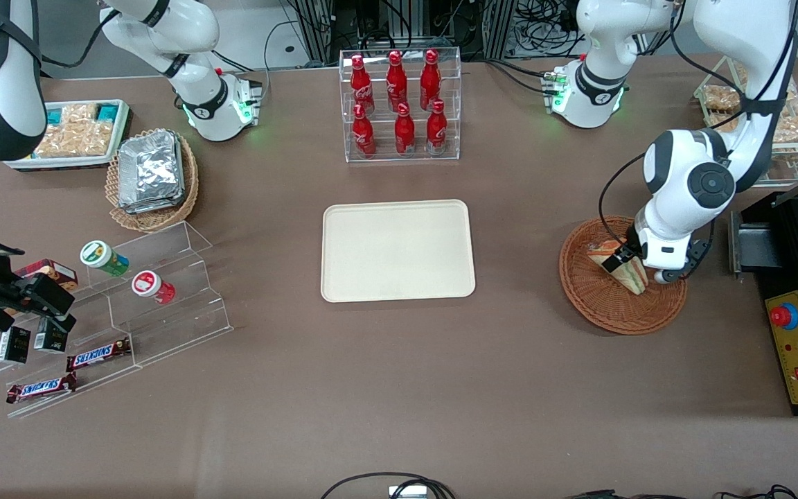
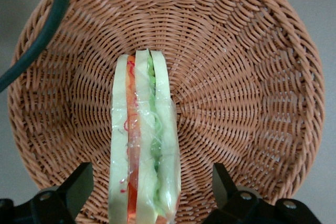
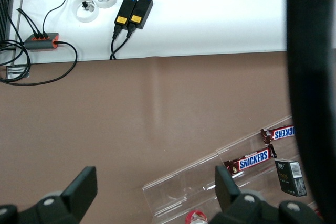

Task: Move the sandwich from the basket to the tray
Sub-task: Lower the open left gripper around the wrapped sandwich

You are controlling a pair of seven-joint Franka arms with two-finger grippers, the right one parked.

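Observation:
The sandwich (image 1: 633,277) (image 2: 144,129), a wrapped white-bread wedge with green, orange and red layers, stands on edge in the reddish-brown wicker basket (image 1: 593,305) (image 2: 252,77) toward the working arm's end of the table. My left gripper (image 1: 625,266) (image 2: 150,174) is above the basket and is open. One of its fingers (image 2: 79,182) is on each side of the sandwich, with a gap showing on both sides. The cream tray (image 1: 397,249) lies flat at the table's middle with nothing on it.
A clear rack of red bottles (image 1: 400,104) stands farther from the camera than the tray. A black control box (image 1: 797,353) sits beside the basket at the table's end. A tan basket of foil packets (image 1: 152,173) and acrylic steps with snacks (image 1: 115,305) lie toward the parked arm's end.

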